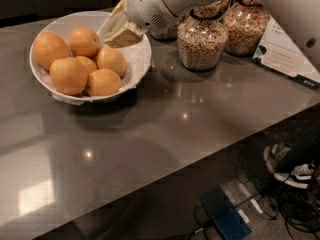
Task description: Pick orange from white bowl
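Observation:
The white bowl [141,59], lined with crinkled plastic film, stands at the back left of the grey counter. It holds several oranges [68,75], piled toward its left and front. My gripper [119,30] hangs over the bowl's back right rim, just above and right of the nearest orange [111,60]. Its cream fingers [125,36] are open and hold nothing. The white arm runs from the gripper up and to the right, out of the camera view.
Two glass jars of cereal [201,43] [245,26] stand right of the bowl, and a third is partly hidden behind the arm. A printed card [285,54] lies at the far right. The counter's front edge runs diagonally, with cables and shoes on the floor below [292,171].

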Robot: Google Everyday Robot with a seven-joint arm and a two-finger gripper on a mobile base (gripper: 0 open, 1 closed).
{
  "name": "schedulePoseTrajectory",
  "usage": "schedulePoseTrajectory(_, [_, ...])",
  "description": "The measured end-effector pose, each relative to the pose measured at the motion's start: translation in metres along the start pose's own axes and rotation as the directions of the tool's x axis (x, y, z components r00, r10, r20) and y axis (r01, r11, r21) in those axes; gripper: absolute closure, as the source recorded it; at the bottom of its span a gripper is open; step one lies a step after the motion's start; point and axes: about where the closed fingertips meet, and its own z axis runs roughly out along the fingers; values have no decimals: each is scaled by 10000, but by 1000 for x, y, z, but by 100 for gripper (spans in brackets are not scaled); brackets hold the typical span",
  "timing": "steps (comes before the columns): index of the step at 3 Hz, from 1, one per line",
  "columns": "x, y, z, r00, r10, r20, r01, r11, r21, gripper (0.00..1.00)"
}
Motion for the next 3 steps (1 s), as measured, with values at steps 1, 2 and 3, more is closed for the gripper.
schedulePoseTrajectory(1, [0,0,0,10000,0,3,0,10000,-4,34])
schedulePoseTrajectory(2, [0,0,1,10000,-1,14,1,10000,-16,11])
schedulePoseTrajectory(3, [-4,1,16,9997,-3,224,7,9998,-215,0])
